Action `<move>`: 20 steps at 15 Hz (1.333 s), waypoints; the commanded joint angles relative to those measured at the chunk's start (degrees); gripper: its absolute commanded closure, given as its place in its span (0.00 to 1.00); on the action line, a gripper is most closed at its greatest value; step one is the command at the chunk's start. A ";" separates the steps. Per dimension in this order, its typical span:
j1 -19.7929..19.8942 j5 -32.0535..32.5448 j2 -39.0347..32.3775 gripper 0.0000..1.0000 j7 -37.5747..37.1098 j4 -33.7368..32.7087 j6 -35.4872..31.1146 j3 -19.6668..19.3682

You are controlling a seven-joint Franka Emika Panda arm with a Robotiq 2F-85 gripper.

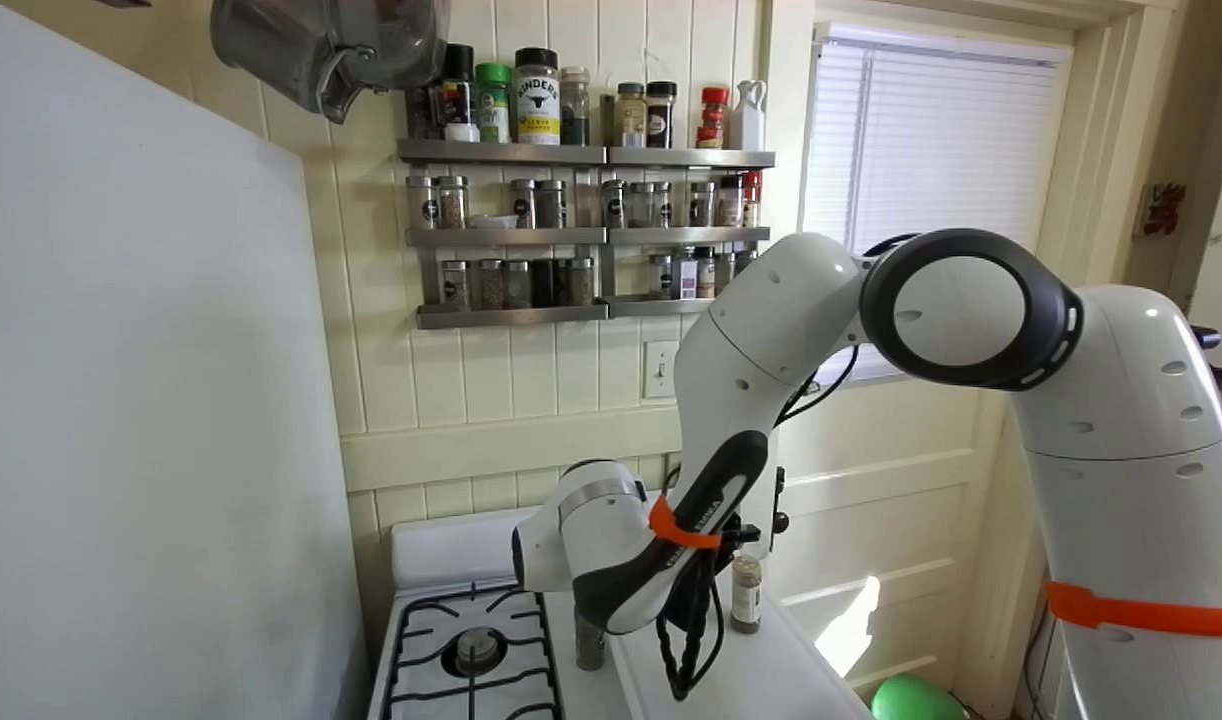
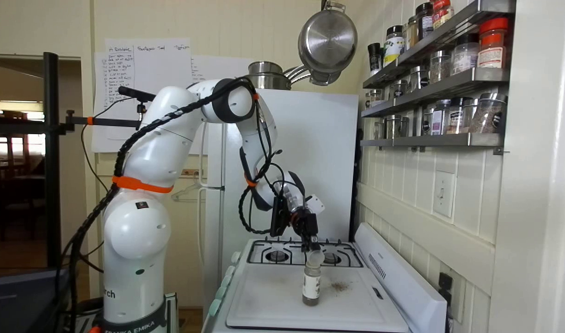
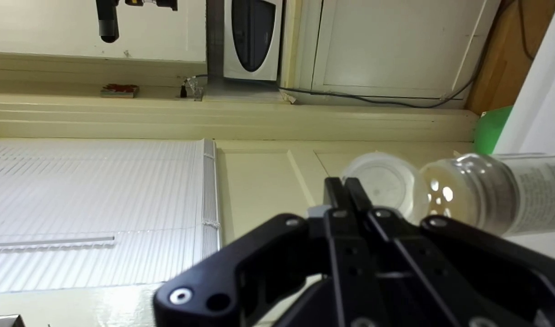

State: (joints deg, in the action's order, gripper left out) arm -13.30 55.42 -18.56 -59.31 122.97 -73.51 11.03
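My gripper (image 3: 343,181) has its black fingers almost together, with the thin rim of a round translucent lid (image 3: 384,186) between the tips. The lid also shows in an exterior view (image 2: 315,258), tilted just above a clear spice jar (image 2: 311,286). I cannot tell whether lid and jar touch. The jar stands upright on the white stove cover (image 2: 264,296) and shows a white label. In the wrist view the jar (image 3: 541,195) lies right of the fingers, its perforated top uncovered. The jar also shows in an exterior view (image 1: 746,605), where the arm hides most of the gripper.
Brown spice (image 2: 340,286) is spilled beside the jar. Burner grates (image 2: 278,255) lie behind. A dark cylinder (image 1: 590,648) stands partly hidden behind the arm. The stove's back panel (image 2: 402,273), wall shelves (image 2: 439,140) with several jars, and a white fridge (image 2: 310,152) surround the stove.
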 commanded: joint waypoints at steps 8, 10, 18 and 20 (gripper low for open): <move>-0.33 -2.15 0.19 0.99 -0.64 -0.73 -1.08 0.42; -0.47 -2.29 -0.12 0.99 -0.36 -1.27 -1.23 0.56; -0.76 -2.82 -1.28 0.99 0.46 -2.53 -0.73 0.69; -0.86 -2.82 -1.47 0.99 0.60 -2.60 -0.55 0.71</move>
State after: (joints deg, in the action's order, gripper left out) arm -13.78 53.70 -18.87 -59.24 121.35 -73.51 11.82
